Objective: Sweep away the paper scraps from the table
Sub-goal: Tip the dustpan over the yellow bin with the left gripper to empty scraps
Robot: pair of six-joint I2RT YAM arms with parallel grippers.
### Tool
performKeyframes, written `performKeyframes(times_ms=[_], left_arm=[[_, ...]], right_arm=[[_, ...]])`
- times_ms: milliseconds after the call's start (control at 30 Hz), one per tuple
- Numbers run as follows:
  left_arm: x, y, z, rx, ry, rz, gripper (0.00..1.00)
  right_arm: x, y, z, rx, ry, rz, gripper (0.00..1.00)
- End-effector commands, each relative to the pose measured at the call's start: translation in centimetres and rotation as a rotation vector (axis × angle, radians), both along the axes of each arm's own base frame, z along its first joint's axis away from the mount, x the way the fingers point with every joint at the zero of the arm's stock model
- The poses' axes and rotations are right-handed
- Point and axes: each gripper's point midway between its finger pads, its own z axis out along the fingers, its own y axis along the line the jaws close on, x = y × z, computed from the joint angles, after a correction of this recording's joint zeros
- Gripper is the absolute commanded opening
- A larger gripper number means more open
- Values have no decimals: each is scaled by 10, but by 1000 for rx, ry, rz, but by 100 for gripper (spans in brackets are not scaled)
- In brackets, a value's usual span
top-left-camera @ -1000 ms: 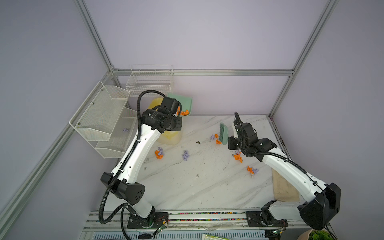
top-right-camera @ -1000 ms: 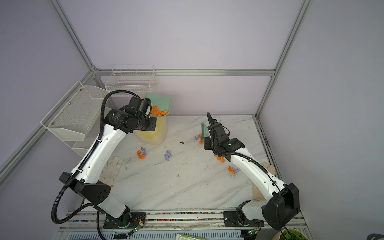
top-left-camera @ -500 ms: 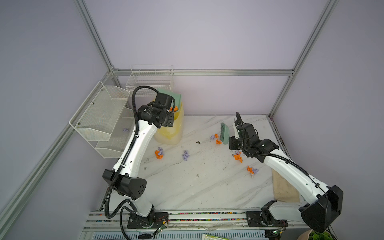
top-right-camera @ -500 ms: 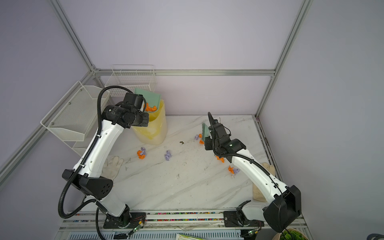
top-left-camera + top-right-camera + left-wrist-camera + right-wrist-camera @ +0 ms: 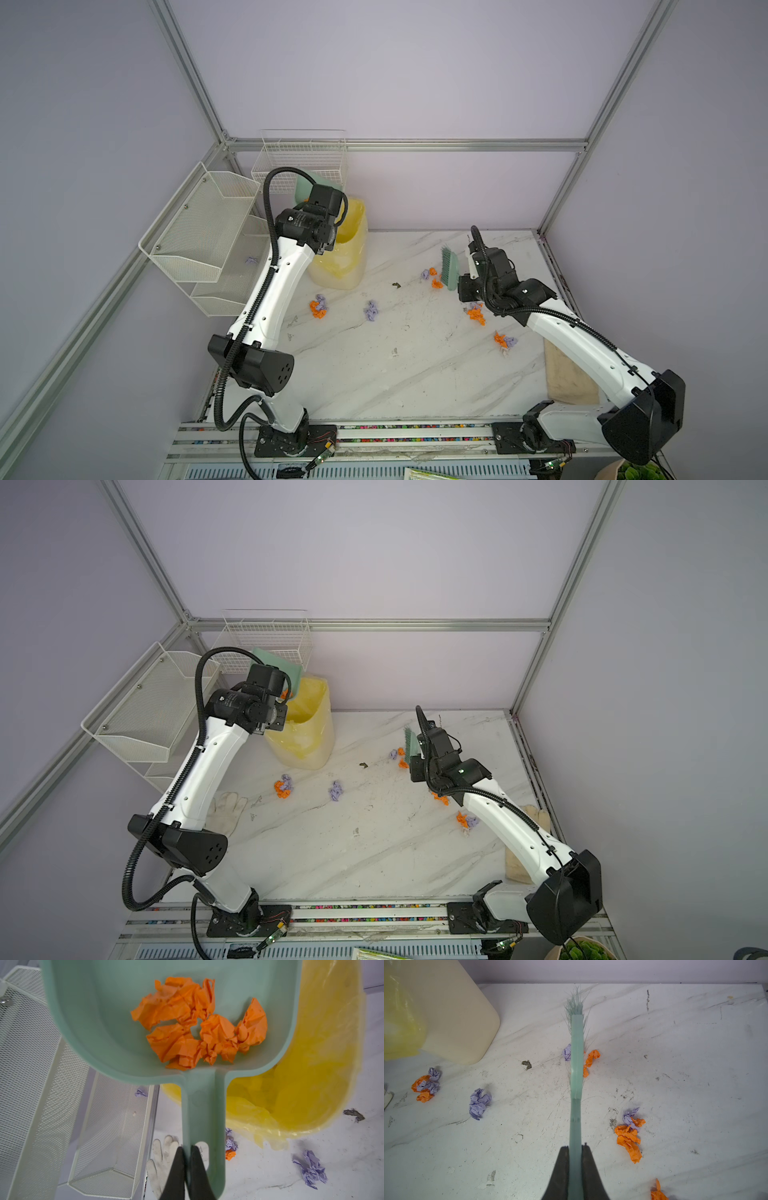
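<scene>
Past the counter's [image 5: 395,374] nine o'clock edge, the mesh shelves [image 5: 199,232] hold one lilac wad [image 5: 251,260]. The left hand [image 5: 188,1153] is pinched narrow on the handle of the green dustpan [image 5: 93,1022], raised by the rim of the yellow-lined bin [image 5: 351,253] at eleven o'clock. Orange paper scraps [image 5: 187,1028] lie in the pan. Loose scraps sit on the counter: an orange-and-lilac clump [image 5: 318,308] at nine o'clock and a lilac wad [image 5: 371,311] near it. At one o'clock the right hand [image 5: 576,1148] grips the green brush [image 5: 577,1053], with small scraps [image 5: 431,277] just beside its bristles. Further clumps lie at three o'clock [image 5: 476,312] and four o'clock [image 5: 504,340].
</scene>
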Motion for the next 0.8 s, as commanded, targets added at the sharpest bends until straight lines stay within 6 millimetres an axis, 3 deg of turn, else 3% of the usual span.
performKeyframes(times_ms=[0,333,767], left_arm=[[1,18,18,106,-65,46,0],[8,30,1,261,-27,71,0],[8,44,-6,479,-24,112,0]], right_arm=[[2,-6,6,-6,-38,-18,0],[1,-7,5,1,-40,-22,0],[10,-1,3,-7,-45,-11,0]])
